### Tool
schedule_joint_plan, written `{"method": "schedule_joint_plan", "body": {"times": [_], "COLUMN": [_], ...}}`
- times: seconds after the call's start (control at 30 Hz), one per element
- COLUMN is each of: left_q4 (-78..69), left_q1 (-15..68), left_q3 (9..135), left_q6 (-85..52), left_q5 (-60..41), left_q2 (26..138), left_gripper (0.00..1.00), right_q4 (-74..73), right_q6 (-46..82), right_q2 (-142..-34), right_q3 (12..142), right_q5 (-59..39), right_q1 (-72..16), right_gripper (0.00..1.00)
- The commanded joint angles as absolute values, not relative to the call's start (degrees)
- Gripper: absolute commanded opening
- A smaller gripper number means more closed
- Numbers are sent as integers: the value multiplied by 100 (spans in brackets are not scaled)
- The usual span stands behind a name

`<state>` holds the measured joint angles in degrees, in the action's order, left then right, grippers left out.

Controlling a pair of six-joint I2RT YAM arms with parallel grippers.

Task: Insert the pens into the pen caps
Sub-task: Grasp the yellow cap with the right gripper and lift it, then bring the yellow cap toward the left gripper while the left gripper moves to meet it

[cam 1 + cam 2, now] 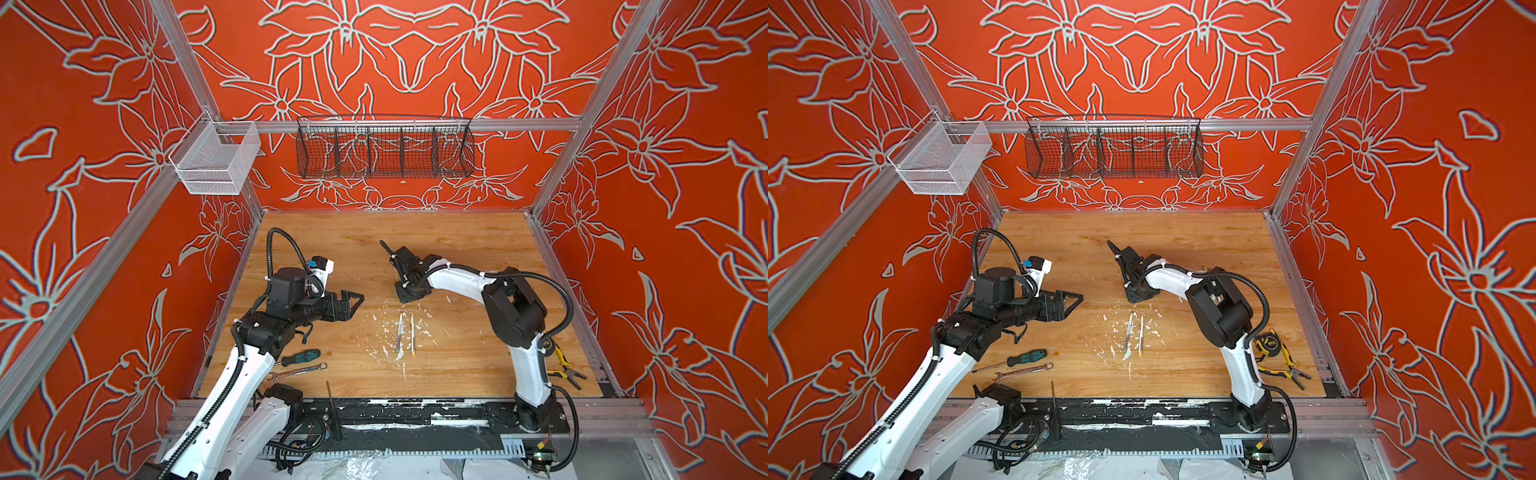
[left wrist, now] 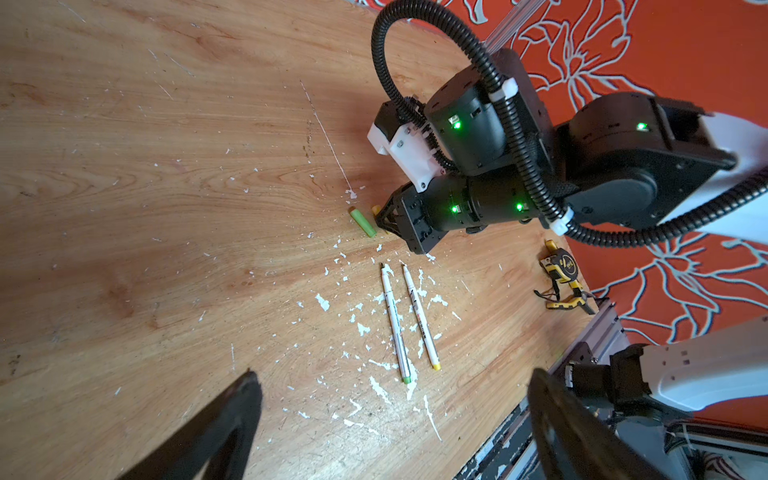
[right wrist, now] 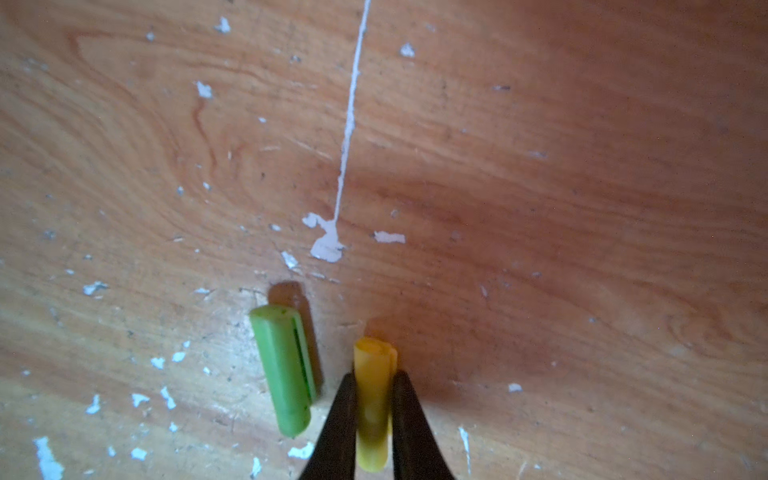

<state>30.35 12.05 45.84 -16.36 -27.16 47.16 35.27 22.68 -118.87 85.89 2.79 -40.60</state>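
Right wrist view puts us closest. The right gripper point(image 3: 375, 376) has its two black fingers pressed against either side of a short yellow plastic pen cap point(image 3: 373, 357). The cap's near end is blurred between them, and we cannot tell whether it rests on the scuffed wooden table point(image 3: 540, 166) or sits just off it. Just beside it, not touching, lies a short green plastic pen cap point(image 3: 286, 370) with a slot along its side.

From the left wrist view we see only a sliver of the yellow cap past the finger. In both top views the right wrist hides both caps.

Nearer the front edge, a thin white-barrelled green-ended pen point(image 2: 395, 320) and a matching yellow-ended pen point(image 2: 420, 318) lie side by side. Their bare tips point towards the right gripper, and the barrel print is too small to read.

The left gripper point(image 1: 356, 299) hovers wide open and empty, well apart from the pens. Its own camera cuts its fingers off.
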Motion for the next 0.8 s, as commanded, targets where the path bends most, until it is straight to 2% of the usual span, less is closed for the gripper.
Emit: {"method": "schedule_joint_plan", "body": {"times": [0.0,0.2,0.43,0.77], "left_q4": [2817,2294,1717,992], "left_q1": [1230,1239,1474,1667], "left_q3": [4598,4342,4082,3894], "left_q6": [-1770,-2238,-2580,-2795], "left_q5": [-2936,-3265,-3285,-3594], "left_q2": [4767,4876,5186,5794], "left_gripper": [97,97,97,100], "right_q4": [3858,3687,2660,2038], "right_q6": [2211,2099,1820,1674], "right_q2": [-11741,-11401,-10442,-9399], "right_q3": [8363,8047,7100,6372], "right_q5": [379,170,-591,-1343], "right_q1": [-4094,-4095,-4111,-4145], "right_gripper": [14,12,12,12]}}
